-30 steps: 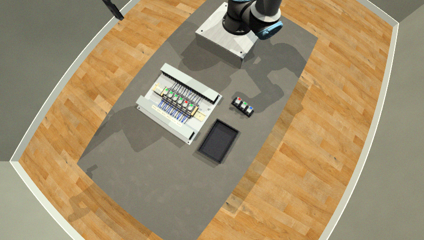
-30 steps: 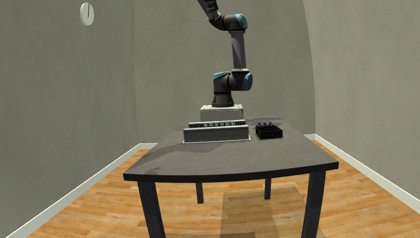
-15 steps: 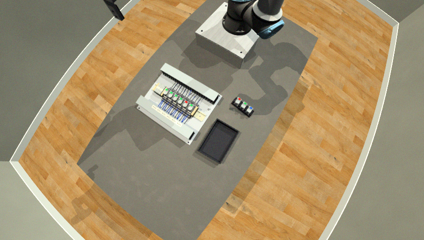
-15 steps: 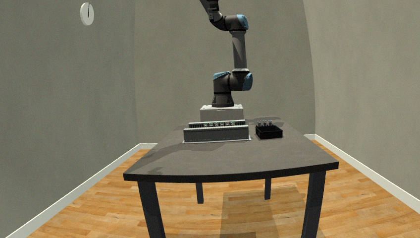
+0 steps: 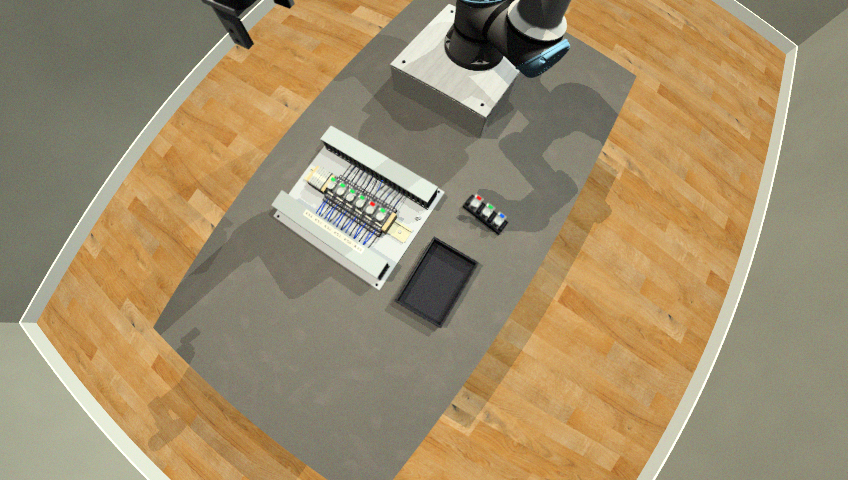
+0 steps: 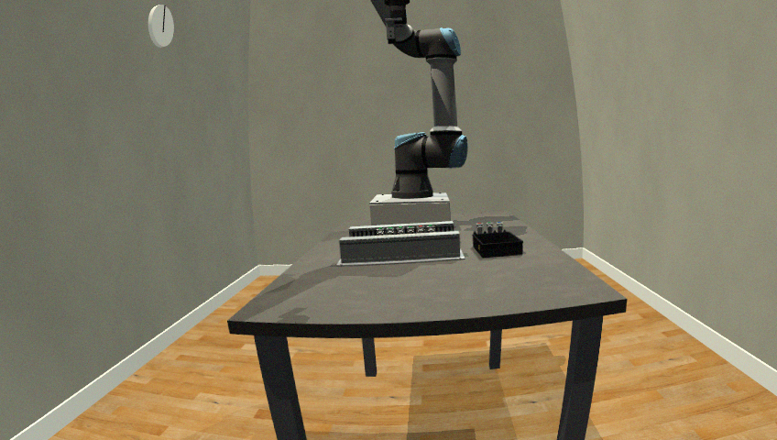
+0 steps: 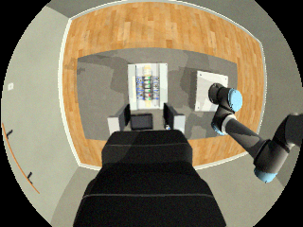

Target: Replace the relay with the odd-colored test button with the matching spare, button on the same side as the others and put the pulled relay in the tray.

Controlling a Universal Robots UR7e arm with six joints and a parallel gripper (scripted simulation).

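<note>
- Pincer (image 5: pixel 267 24) (image 6: pixel 390 38) (image 7: pixel 146 110) stands open, gripping nothing, high above the bench (image 5: pixel 285 368) (image 6: pixel 425 294) (image 7: pixel 101 99).
- Below it, red-button relay (image 5: pixel 370 208) (image 6: pixel 421 229) (image 7: pixel 149 93) sits in the row.
- Green-button spare (image 5: pixel 487 209) (image 6: pixel 489 228) and tray (image 5: pixel 437 282) (image 6: pixel 497 246) (image 7: pixel 141 121) are also lower.

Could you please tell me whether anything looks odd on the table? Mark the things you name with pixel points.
Only the red-buttoned relay (image 5: pixel 370 207) stands out: second from the tray end of the row, among green-buttoned ones. I see nothing spilled or toppled.

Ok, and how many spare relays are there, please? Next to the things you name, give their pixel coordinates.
3 spares, standing side by side in the black holder (image 5: pixel 486 221): red-button (image 5: pixel 475 202), green-button (image 5: pixel 487 209) in the middle, blue-button (image 5: pixel 499 219). I see no others.
</note>
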